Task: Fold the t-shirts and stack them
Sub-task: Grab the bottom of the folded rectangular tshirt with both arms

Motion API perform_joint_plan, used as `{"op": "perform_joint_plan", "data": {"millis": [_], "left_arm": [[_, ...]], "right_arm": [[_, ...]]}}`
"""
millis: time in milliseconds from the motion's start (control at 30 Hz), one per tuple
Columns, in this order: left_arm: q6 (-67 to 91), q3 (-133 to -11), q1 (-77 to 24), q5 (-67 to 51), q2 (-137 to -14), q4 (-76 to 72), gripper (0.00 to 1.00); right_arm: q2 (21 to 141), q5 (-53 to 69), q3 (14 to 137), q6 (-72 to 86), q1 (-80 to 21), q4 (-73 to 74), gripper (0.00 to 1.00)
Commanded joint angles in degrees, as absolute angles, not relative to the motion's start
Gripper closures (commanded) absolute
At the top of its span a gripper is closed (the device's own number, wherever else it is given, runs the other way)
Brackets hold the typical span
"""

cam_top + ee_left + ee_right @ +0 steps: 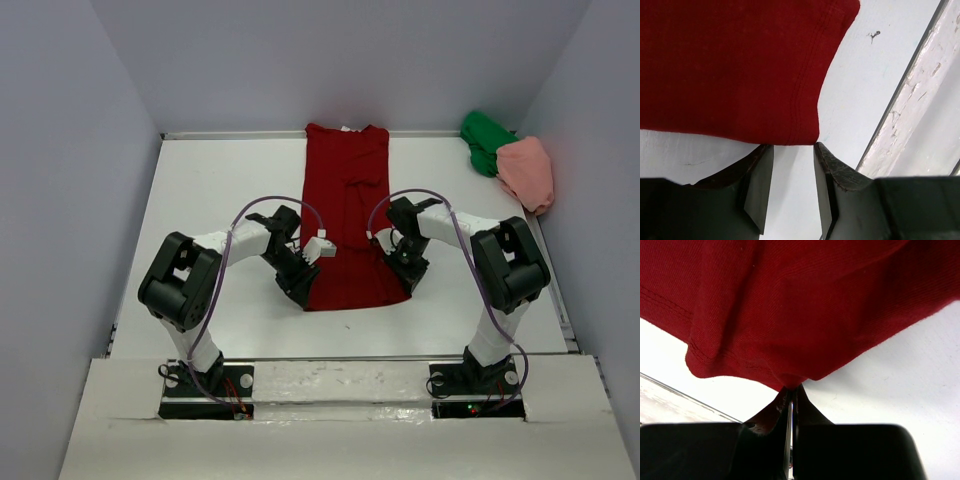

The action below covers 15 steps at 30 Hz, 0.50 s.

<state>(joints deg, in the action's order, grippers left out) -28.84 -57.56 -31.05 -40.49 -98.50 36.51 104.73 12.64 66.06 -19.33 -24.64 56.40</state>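
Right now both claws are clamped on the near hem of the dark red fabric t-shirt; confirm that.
Only the right claw is clamped on the near hem of the dark red fabric t-shirt. The left claw stands open, the hem's corner just ahead of it; the left wrist view shows it.

matt ribbed-knit red t-shirt point(730, 65), smooth white table point(860, 90)

White table point(200, 200) boxed by pale grey walls point(60, 150)
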Motion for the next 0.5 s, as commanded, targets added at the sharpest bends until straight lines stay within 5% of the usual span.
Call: {"op": "perform_joint_plan", "data": {"millis": [0, 467], "left_arm": [[-29.0, -58.01, -31.2, -41.4, -98.44, 36.74, 0.53], [-27.07, -58.8, -32.52, -39.55, -101.25, 36.04, 0.55]], "right_arm": [[105.29, 11.87, 67.59, -19.78, -24.08, 55.46, 1.0], [105.56, 11.43, 68.38, -20.13, -24.08, 56.07, 1.0]]}}
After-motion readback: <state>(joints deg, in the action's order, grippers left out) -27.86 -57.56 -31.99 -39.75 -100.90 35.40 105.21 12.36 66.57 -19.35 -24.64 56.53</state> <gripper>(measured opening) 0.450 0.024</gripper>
